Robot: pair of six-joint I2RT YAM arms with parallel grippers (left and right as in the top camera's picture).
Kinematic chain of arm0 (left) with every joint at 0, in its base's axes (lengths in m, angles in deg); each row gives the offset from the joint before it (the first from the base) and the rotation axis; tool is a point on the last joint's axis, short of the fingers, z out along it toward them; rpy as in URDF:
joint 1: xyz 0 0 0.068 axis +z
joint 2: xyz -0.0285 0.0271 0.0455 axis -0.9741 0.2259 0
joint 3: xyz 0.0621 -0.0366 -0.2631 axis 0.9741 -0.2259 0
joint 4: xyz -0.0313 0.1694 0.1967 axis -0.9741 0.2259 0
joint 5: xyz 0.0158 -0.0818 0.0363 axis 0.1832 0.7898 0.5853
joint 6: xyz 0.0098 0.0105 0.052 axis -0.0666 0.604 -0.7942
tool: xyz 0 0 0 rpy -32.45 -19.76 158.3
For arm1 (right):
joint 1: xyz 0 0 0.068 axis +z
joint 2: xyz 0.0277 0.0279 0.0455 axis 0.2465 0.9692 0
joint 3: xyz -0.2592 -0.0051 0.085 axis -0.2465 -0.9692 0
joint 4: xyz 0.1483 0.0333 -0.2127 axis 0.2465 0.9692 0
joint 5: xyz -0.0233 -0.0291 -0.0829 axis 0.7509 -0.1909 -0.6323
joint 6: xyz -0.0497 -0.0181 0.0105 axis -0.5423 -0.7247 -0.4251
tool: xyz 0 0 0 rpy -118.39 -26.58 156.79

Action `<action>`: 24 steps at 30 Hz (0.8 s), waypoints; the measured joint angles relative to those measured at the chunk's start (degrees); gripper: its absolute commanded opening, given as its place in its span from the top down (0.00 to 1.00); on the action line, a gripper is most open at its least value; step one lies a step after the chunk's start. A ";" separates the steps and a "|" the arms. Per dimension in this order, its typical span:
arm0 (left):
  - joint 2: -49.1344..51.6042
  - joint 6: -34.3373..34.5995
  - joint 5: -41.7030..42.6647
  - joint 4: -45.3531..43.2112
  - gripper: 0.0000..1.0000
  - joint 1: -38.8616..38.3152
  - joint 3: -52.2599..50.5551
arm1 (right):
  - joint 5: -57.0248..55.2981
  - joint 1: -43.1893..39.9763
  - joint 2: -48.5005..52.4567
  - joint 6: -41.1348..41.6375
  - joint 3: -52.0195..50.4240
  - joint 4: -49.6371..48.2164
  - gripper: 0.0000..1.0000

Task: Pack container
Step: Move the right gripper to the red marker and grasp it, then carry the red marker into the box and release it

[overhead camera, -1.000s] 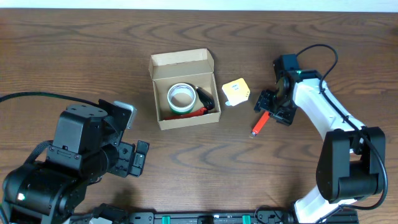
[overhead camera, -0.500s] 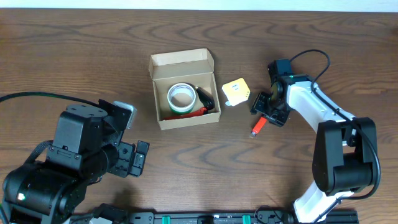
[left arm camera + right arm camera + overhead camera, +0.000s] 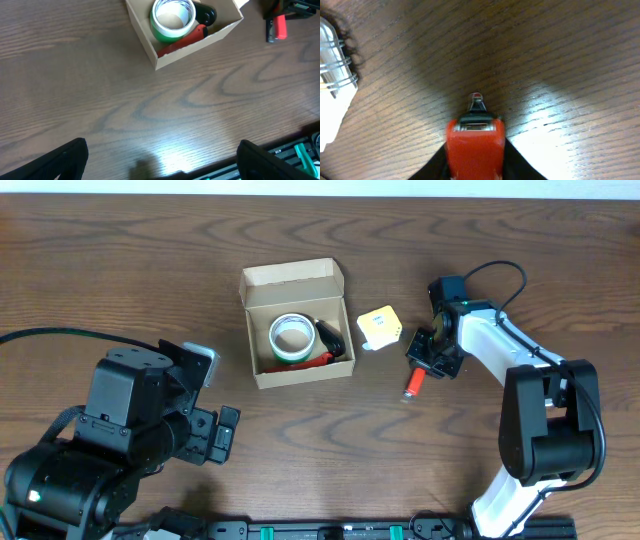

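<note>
The container (image 3: pixel 256 315) is a tan cardboard box with its flap lid open, in the middle of the table. In it lie a green tape roll (image 3: pixel 291 337), a black item (image 3: pixel 331 334) and a red item (image 3: pixel 322 361). To its right, my right gripper (image 3: pixel 424 362) is shut on the upper end of a red tool (image 3: pixel 412 384) that lies on the table. The right wrist view shows the red tool (image 3: pixel 475 135) with a small metal tip, black fingers (image 3: pixel 520 162) pressed to both its sides. My left gripper (image 3: pixel 162 165) is open over bare wood, well in front of the container (image 3: pixel 192 47).
A small yellow and white box (image 3: pixel 380 327) sits between the container and the right gripper, close to both. Its white side with a metal coil (image 3: pixel 332 55) shows at the left edge of the right wrist view. The left arm (image 3: pixel 130 430) fills the front left.
The right gripper shifted slightly toward the container and closed its fingers onto the red tool. The left arm has not moved.
</note>
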 measured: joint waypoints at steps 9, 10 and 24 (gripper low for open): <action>0.00 0.00 -0.02 0.00 0.05 -0.02 0.00 | 4.39 0.02 1.36 -5.33 13.31 8.15 0.90; 0.00 0.00 0.00 0.04 0.05 0.00 0.00 | 4.76 0.07 1.36 -6.32 16.06 9.31 0.90; 0.00 0.00 0.00 0.00 0.05 0.00 0.00 | 12.44 14.23 -0.79 -28.48 32.96 11.96 0.94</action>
